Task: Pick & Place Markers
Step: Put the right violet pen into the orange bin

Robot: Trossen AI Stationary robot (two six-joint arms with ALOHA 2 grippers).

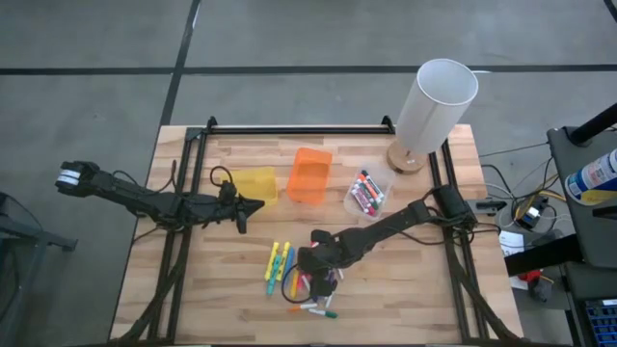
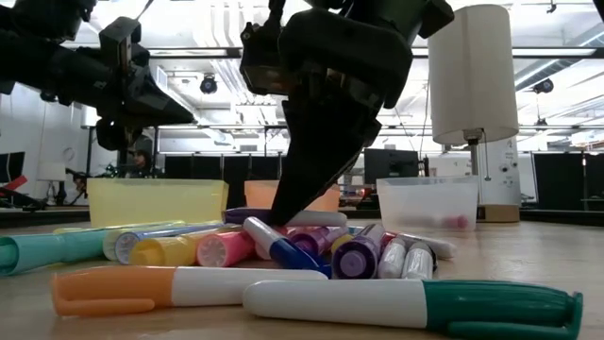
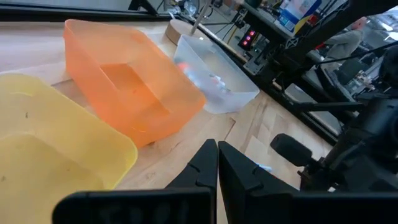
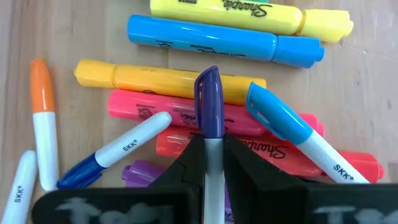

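A pile of markers (image 1: 299, 280) in many colours lies on the wooden table near its front edge, in front of the low camera (image 2: 283, 255). My right gripper (image 1: 323, 275) slants down into the pile and is shut on a white marker with a purple cap (image 4: 208, 99). Around it lie yellow, blue, pink and orange markers (image 4: 186, 81). My left gripper (image 1: 241, 217) is shut and empty; it hangs above the table beside the yellow bin (image 1: 255, 183). My right gripper pinches the marker's white barrel (image 4: 213, 149), just behind the purple cap, between its two fingers (image 4: 186, 162). The fingers slant down from above and cross the marker. The capped end sticks out forward over the pink markers (image 4: 149, 109); whether it rests on them I cannot tell.
Behind the pile stand a yellow bin, an orange bin (image 1: 309, 175) and a clear bin (image 1: 366, 196) holding several markers. A white lamp (image 1: 434, 106) on a wooden base stands at the far right corner. Black frame rails (image 1: 289, 127) run along the table's edges.
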